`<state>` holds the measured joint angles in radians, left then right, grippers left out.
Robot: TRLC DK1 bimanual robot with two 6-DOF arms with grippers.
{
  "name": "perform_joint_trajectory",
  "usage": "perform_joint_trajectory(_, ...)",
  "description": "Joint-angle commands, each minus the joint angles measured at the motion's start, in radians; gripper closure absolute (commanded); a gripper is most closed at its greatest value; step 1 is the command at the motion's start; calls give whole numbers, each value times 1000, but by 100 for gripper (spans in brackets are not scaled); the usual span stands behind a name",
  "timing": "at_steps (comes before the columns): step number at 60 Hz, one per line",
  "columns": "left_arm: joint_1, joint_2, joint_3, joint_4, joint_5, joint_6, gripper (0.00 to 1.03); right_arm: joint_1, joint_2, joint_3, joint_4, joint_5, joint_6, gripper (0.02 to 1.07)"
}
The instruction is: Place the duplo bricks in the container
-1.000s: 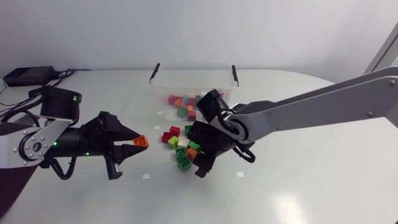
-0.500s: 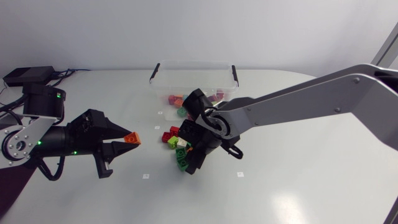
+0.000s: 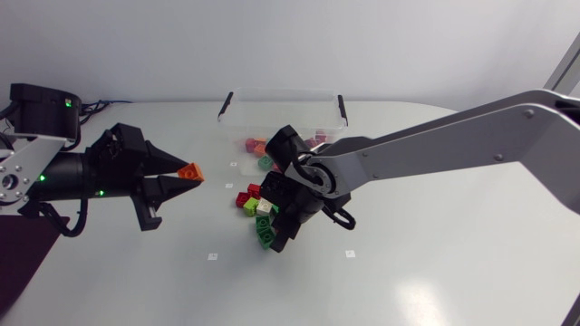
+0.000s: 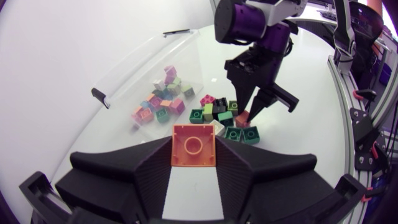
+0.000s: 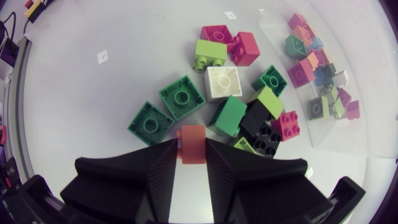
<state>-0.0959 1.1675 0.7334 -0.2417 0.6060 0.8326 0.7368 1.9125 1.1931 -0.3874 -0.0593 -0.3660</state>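
My left gripper (image 3: 187, 174) hangs above the table left of the pile, shut on an orange brick (image 4: 193, 146) whose hollow underside faces the camera. A clear container (image 3: 237, 120) at the back holds several coloured bricks (image 4: 158, 102). In front of it lies a pile of loose bricks (image 3: 252, 198) in red, green, lime, white and black. My right gripper (image 5: 193, 152) is down in that pile, shut on a red-orange brick (image 5: 193, 142), with two dark green bricks (image 5: 166, 109) just ahead of its fingers. The head view shows the right gripper (image 3: 281, 228) covering part of the pile.
Small white marker squares (image 3: 212, 256) dot the tabletop near the front. Cables (image 3: 95, 107) lie at the back left corner. The container's black lid clips (image 3: 342, 106) stand up at its two ends.
My right gripper slid left into the pile and closed on the red-orange brick. My left arm drew back to the left and rose, still holding the orange brick.
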Motion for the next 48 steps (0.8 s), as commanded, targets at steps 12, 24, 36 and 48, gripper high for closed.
perform_joint_trajectory(12, -47, 167, 190, 56, 14, -119, 73, -42, -190, -78, -56, -17, -4, 94)
perform_joint_trajectory(24, -70, 343, 340, 96, 5, -185, 73, -85, -277, -55, -91, -24, -19, 94)
perform_joint_trajectory(36, -102, 486, 498, 127, -35, -245, 72, -122, -306, -15, -99, -39, -21, 94)
perform_joint_trajectory(48, -117, 621, 644, 127, -57, -299, 72, -149, -311, 28, -94, -48, -19, 94)
